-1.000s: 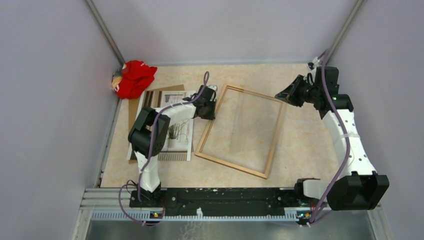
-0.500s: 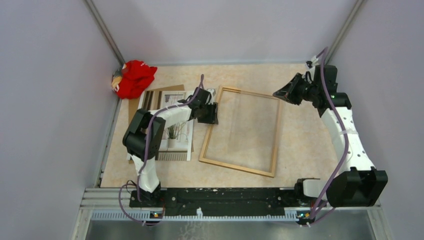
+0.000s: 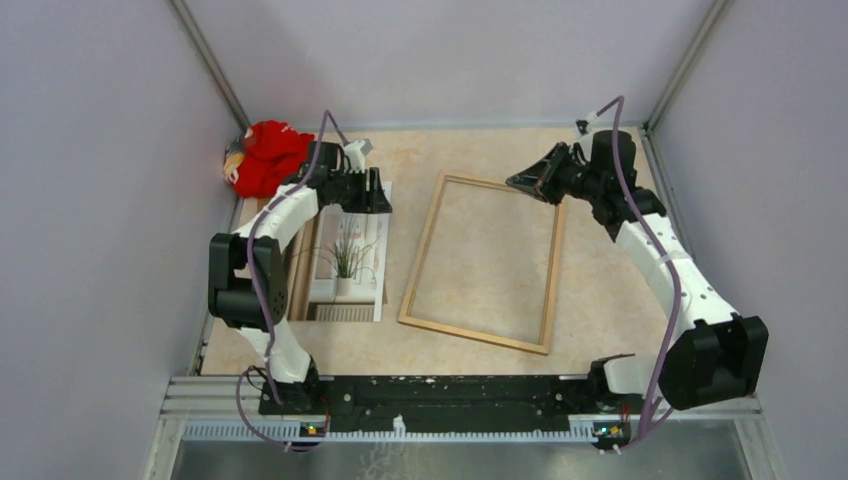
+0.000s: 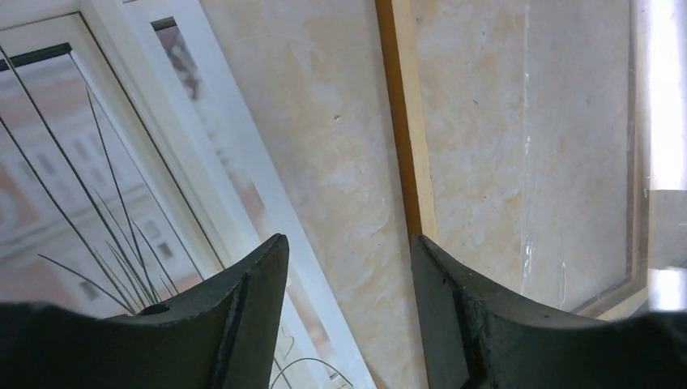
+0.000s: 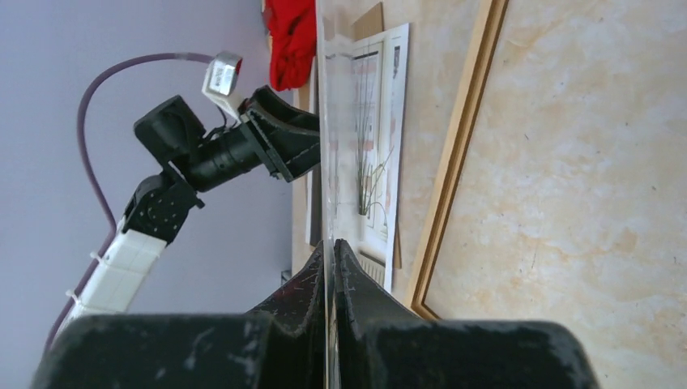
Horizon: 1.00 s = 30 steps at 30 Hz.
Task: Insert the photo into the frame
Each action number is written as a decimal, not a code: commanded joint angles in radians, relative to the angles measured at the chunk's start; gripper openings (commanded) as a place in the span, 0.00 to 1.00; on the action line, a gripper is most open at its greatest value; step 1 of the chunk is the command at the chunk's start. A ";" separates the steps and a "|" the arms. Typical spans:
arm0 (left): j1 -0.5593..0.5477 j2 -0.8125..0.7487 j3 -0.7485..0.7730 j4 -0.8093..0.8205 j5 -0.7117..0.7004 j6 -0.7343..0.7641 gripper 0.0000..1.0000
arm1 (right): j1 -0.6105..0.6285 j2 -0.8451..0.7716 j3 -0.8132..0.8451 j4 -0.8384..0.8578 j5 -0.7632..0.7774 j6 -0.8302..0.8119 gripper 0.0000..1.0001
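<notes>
The photo [image 3: 345,255], a plant print with a white border, lies face up at the left, also in the left wrist view [image 4: 97,162]. The golden-brown frame [image 3: 420,255] lies flat to its right. My left gripper [image 3: 385,195] is open and empty over the photo's far right edge; in its wrist view [image 4: 348,243] the jaws span bare table between the photo and the frame's moulding [image 4: 405,121]. My right gripper [image 3: 520,182] is shut on a clear pane, seen edge-on [image 5: 324,121] between the fingertips [image 5: 332,247], above the frame's far right corner.
A brown cardboard board [image 5: 369,20] lies under the photo. A red cloth bundle [image 3: 268,157] sits in the far left corner. Grey walls enclose the table on three sides. Both arm bases stand on a black rail [image 3: 450,390] at the near edge.
My left gripper has moved away from the frame's left moulding, back and left over the photo's far edge. My right gripper has moved left with the pane. The frame has turned slightly.
</notes>
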 commanded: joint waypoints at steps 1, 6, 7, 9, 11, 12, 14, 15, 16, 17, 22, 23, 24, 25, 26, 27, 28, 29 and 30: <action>-0.016 -0.069 -0.041 0.019 0.055 0.086 0.63 | -0.001 -0.003 -0.132 0.243 -0.019 0.139 0.00; -0.034 -0.053 -0.108 0.063 0.079 0.090 0.59 | -0.008 0.042 -0.273 0.290 0.053 0.080 0.00; -0.045 -0.045 -0.117 0.071 0.074 0.092 0.58 | -0.014 0.052 -0.305 0.312 0.052 0.075 0.00; -0.070 -0.030 -0.136 0.086 0.061 0.095 0.55 | -0.031 0.070 -0.374 0.393 0.033 0.082 0.00; -0.097 -0.014 -0.148 0.092 0.047 0.107 0.53 | -0.045 0.067 -0.426 0.426 0.037 0.079 0.00; -0.111 -0.011 -0.154 0.097 0.043 0.120 0.53 | -0.052 0.060 -0.448 0.430 0.046 0.072 0.00; -0.133 -0.008 -0.165 0.109 0.034 0.126 0.52 | -0.065 0.043 -0.475 0.419 0.068 0.037 0.00; -0.142 -0.005 -0.169 0.115 0.030 0.126 0.51 | -0.070 0.035 -0.481 0.400 0.085 0.020 0.00; -0.150 -0.004 -0.170 0.118 0.023 0.127 0.50 | -0.072 0.027 -0.486 0.386 0.097 0.001 0.00; -0.157 0.000 -0.168 0.119 0.017 0.129 0.50 | -0.076 0.021 -0.493 0.377 0.108 -0.015 0.00; -0.175 0.018 -0.164 0.124 0.001 0.131 0.47 | -0.080 0.018 -0.528 0.365 0.136 -0.055 0.00; -0.175 0.020 -0.164 0.125 -0.001 0.132 0.46 | -0.082 0.020 -0.534 0.364 0.142 -0.060 0.00; -0.175 0.021 -0.165 0.127 -0.003 0.131 0.46 | -0.083 0.021 -0.539 0.363 0.152 -0.067 0.00; -0.175 0.022 -0.165 0.128 -0.004 0.133 0.46 | -0.083 0.021 -0.544 0.363 0.157 -0.073 0.00; -0.175 0.024 -0.165 0.127 -0.005 0.136 0.46 | -0.086 0.019 -0.548 0.361 0.164 -0.080 0.00; -0.175 0.025 -0.165 0.127 -0.007 0.138 0.45 | -0.088 0.018 -0.554 0.363 0.169 -0.087 0.00; -0.175 0.027 -0.165 0.126 -0.008 0.138 0.45 | -0.092 0.017 -0.557 0.363 0.176 -0.097 0.00; -0.175 0.028 -0.165 0.124 -0.006 0.140 0.45 | -0.096 0.016 -0.557 0.361 0.179 -0.105 0.00; -0.175 0.030 -0.164 0.124 -0.007 0.140 0.45 | -0.098 0.018 -0.555 0.360 0.180 -0.113 0.00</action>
